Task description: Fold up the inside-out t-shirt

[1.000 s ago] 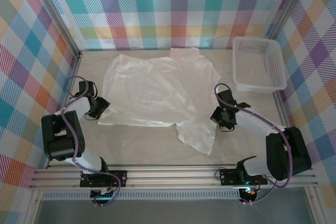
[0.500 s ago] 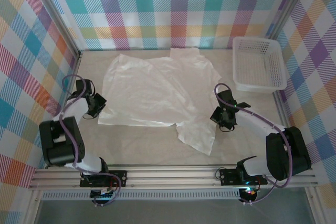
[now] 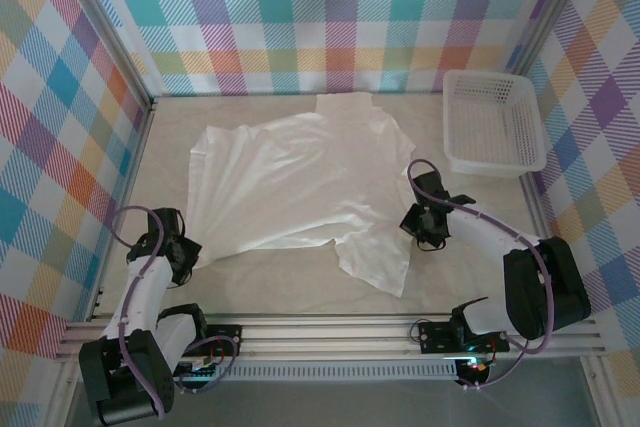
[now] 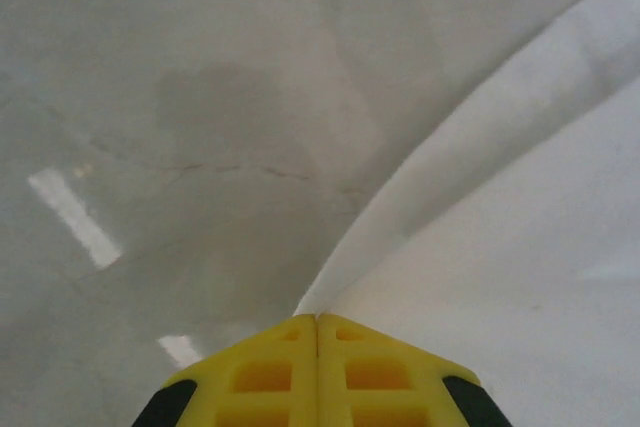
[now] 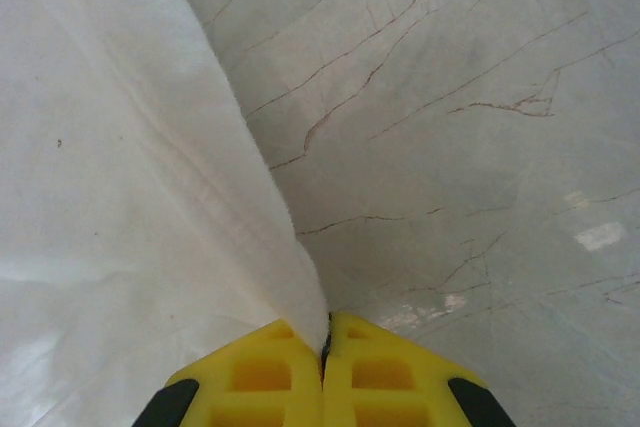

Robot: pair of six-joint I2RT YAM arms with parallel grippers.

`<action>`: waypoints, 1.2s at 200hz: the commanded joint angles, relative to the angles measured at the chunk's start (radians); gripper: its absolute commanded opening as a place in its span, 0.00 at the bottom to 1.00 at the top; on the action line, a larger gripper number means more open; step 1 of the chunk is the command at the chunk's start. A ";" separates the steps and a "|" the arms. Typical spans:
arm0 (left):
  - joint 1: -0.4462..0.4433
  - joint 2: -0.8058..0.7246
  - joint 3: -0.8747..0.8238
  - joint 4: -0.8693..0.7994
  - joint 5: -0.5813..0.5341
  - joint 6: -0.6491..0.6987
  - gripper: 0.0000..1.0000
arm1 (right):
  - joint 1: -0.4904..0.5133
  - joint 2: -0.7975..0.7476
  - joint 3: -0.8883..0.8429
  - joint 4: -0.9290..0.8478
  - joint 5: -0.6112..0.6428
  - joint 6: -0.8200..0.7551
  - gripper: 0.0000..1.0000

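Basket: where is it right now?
In the top view, the white mesh basket sits in the far right corner, apart from the t-shirt's right edge.

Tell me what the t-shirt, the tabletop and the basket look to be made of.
The t-shirt looks like thin, soft, matt white cloth, probably a cotton knit: it lies in fanned creases and folds limply at its edges. The tabletop is hard and glossy with a marble pattern, either stone or laminate: brown veins, sharp light reflections. The basket seems to be rigid white plastic, judging by its open mesh walls and moulded rim.
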 commanded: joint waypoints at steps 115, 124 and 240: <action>0.024 0.471 0.246 0.236 0.377 0.190 0.72 | -0.144 -0.087 -0.030 -0.038 -0.105 -0.008 0.00; 0.018 0.518 0.268 0.253 0.390 0.190 0.74 | -0.148 -0.083 -0.033 -0.033 -0.128 -0.022 0.00; 0.029 0.767 0.571 0.118 0.109 0.202 0.03 | -0.282 -0.138 -0.022 -0.112 -0.127 -0.094 0.00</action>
